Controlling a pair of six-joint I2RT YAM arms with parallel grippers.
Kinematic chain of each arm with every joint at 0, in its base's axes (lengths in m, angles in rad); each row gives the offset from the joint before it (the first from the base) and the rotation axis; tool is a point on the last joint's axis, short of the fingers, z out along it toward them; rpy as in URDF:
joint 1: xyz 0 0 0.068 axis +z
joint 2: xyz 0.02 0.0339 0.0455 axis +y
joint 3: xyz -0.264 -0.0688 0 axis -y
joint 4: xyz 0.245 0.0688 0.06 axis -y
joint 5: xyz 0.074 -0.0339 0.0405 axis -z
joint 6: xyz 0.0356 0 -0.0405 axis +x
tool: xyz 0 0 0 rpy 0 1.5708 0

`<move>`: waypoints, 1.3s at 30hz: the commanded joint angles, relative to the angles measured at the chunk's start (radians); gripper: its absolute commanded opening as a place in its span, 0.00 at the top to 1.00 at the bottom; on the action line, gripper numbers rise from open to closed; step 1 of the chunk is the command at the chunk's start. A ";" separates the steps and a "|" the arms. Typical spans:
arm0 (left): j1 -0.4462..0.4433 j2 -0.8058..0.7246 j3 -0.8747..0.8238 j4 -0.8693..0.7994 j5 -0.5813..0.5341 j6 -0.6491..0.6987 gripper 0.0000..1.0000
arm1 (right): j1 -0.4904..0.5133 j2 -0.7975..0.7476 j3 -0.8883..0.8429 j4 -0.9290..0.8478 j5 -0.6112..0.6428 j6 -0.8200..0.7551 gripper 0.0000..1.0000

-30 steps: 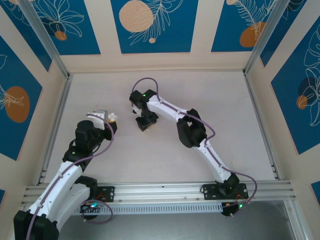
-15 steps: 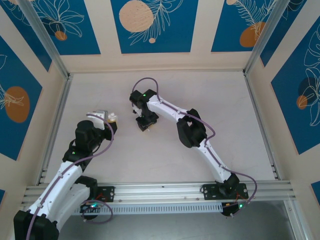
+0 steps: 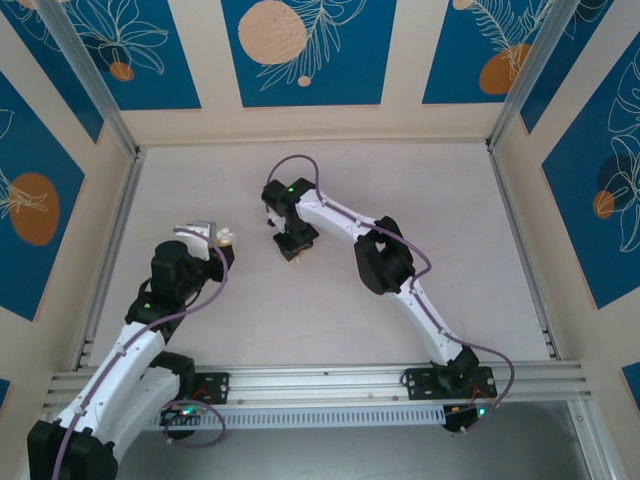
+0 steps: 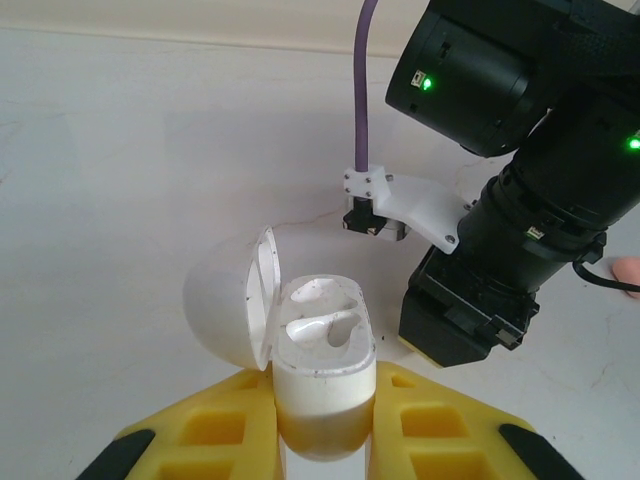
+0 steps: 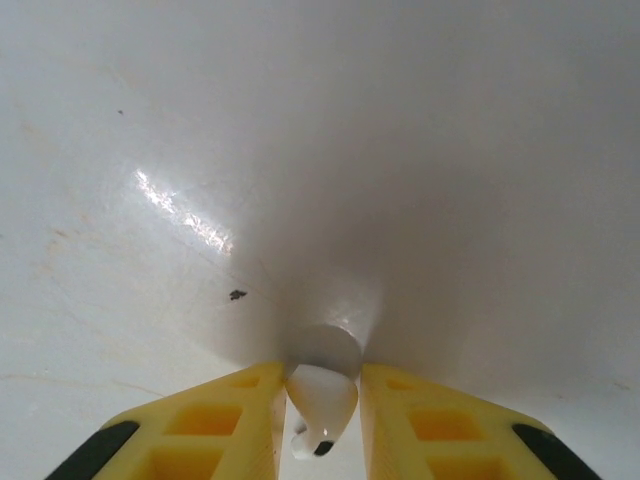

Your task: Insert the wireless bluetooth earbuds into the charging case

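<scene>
The right claw (image 5: 322, 378) is pinching a white earbud (image 5: 320, 402) down at the worktop (image 5: 400, 150). The left claw (image 4: 325, 405) is clamping the open case (image 4: 322, 350) by its base. The earbud is probably light, hard and slippery, so a gentle hold across its bulb is looking safest.

Robot lab cell, enclosed test bench; left arm (image 3: 130, 350) and right arm (image 3: 400, 290), both white and black, are bolted to an aluminium rail (image 3: 320, 380) at the near edge of a plain white table (image 3: 330, 320); aluminium posts (image 3: 85, 70) frame the back corners; wall panels (image 3: 300, 50), blue with leaf and orange-disc print, box the table on three sides; purple cable (image 3: 300, 162) loops along each arm; green LED (image 3: 290, 186) is lit on a joint; slotted cable duct (image 3: 320, 412) runs under the rail; left gripper (image 4: 322, 405) and right gripper (image 5: 322, 400) carry yellow plastic fingers (image 4: 215, 430), seen from wrist cameras.
</scene>
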 commanded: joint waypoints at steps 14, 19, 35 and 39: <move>-0.054 0.225 -0.080 0.412 0.376 0.012 0.84 | -0.139 -0.573 -0.692 0.561 -0.256 0.173 0.77; -0.153 0.345 -0.063 0.536 0.454 0.098 0.84 | -0.202 -0.780 -0.934 0.764 -0.357 0.192 0.77; -0.329 0.551 0.081 0.554 0.574 0.381 0.83 | -0.223 -1.243 -1.202 0.863 -0.484 -0.027 0.78; -0.344 0.568 0.090 0.595 0.581 0.382 0.83 | -0.187 -1.280 -1.223 0.863 -0.483 -0.066 0.77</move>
